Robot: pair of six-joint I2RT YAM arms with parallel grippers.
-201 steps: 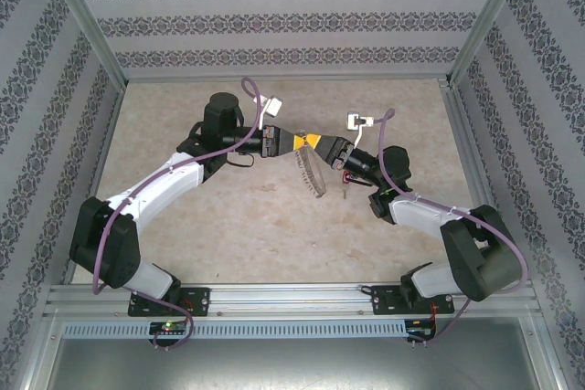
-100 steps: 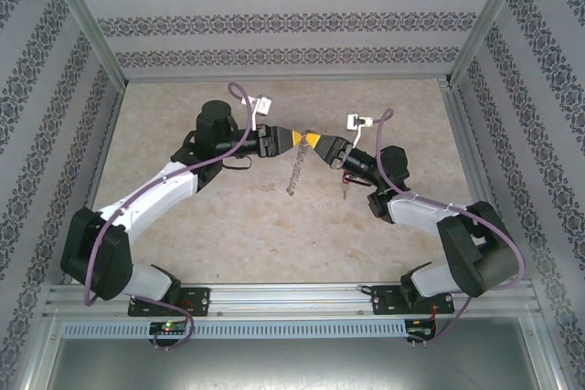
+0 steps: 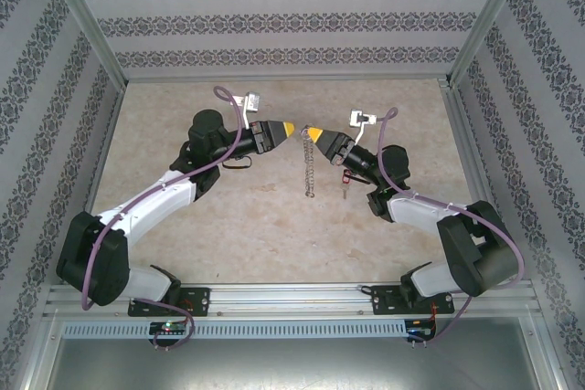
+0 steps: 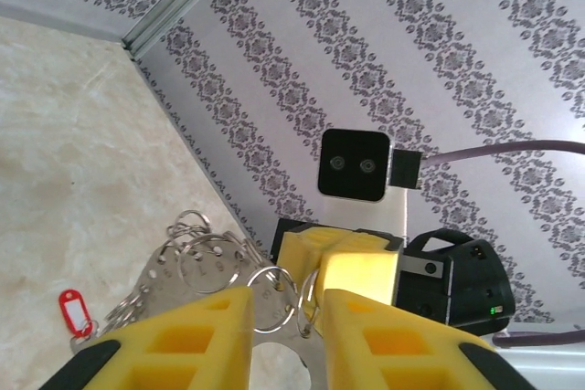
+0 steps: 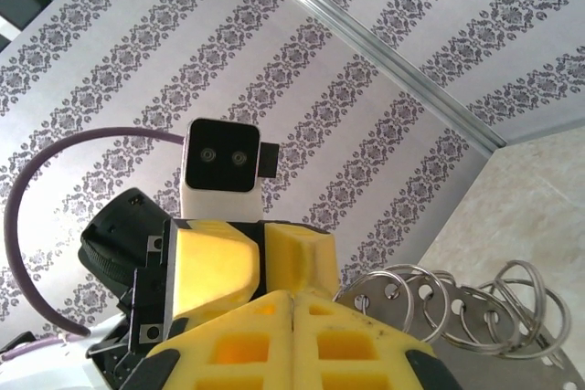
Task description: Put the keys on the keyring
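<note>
The keyring (image 3: 311, 166), a grey metal loop fringed with small rings, hangs down from my right gripper (image 3: 312, 133), which is shut on its top edge. In the right wrist view the right gripper (image 5: 292, 297) has its pads pressed together, with the keyring (image 5: 457, 312) sticking out to the right. My left gripper (image 3: 287, 128) faces it a short way to the left, apart from the ring. Its left gripper (image 4: 285, 300) fingers stand slightly open with nothing between them, and the keyring (image 4: 206, 267) lies just beyond. The keys, one small piece with a red head (image 3: 345, 180) (image 4: 75, 306), lie on the table under the right arm.
Patterned walls and metal frame posts (image 3: 87, 29) close in the beige table (image 3: 228, 226) on three sides. A rail (image 3: 292, 299) runs along the near edge by the arm bases. Cables loop above both wrists.
My left gripper has let go of the keyring and drawn back to the left. The keyring now swings down edge-on from the right gripper alone.
</note>
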